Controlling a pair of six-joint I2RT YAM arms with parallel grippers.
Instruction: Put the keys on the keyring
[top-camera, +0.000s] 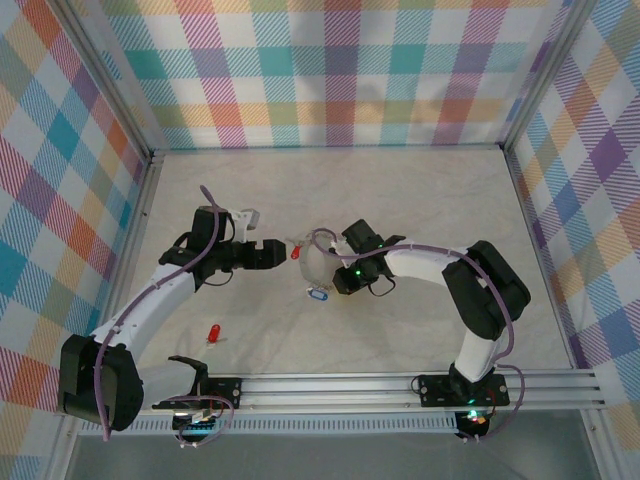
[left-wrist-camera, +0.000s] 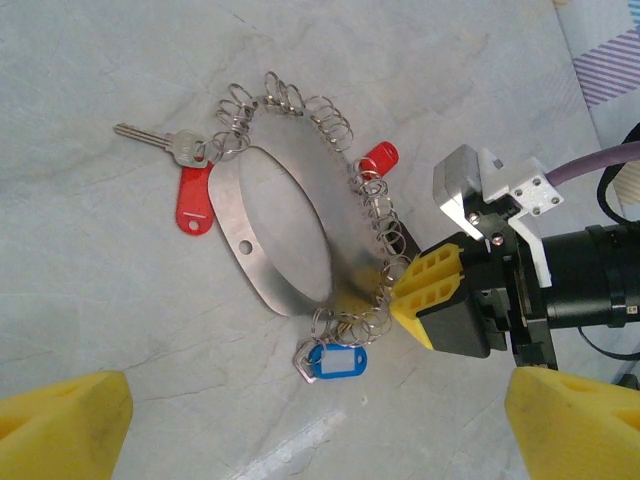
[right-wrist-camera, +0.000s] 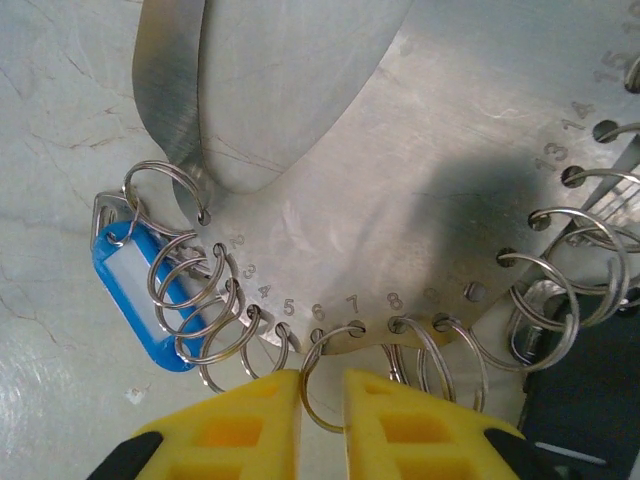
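Note:
The keyring (left-wrist-camera: 285, 235) is a silver metal band loop lying on the table, its rim lined with small split rings (right-wrist-camera: 330, 385) through numbered holes. On it hang a silver key with a red tag (left-wrist-camera: 193, 200), another red tag (left-wrist-camera: 378, 160) and a blue tag (left-wrist-camera: 337, 362). A loose key with a red tag (top-camera: 213, 333) lies near the left arm. My left gripper (left-wrist-camera: 320, 430) hovers wide open to the left of the loop with nothing in it. My right gripper (right-wrist-camera: 323, 385) sits at the loop's edge, its yellow fingers (left-wrist-camera: 430, 295) a narrow gap apart with one split ring in that gap.
Plaid walls (top-camera: 340, 70) enclose the pale marbled table (top-camera: 420, 190). An aluminium rail (top-camera: 400, 385) runs along the near edge. The keyring (top-camera: 315, 265) lies mid-table between the two grippers, with bare table behind it.

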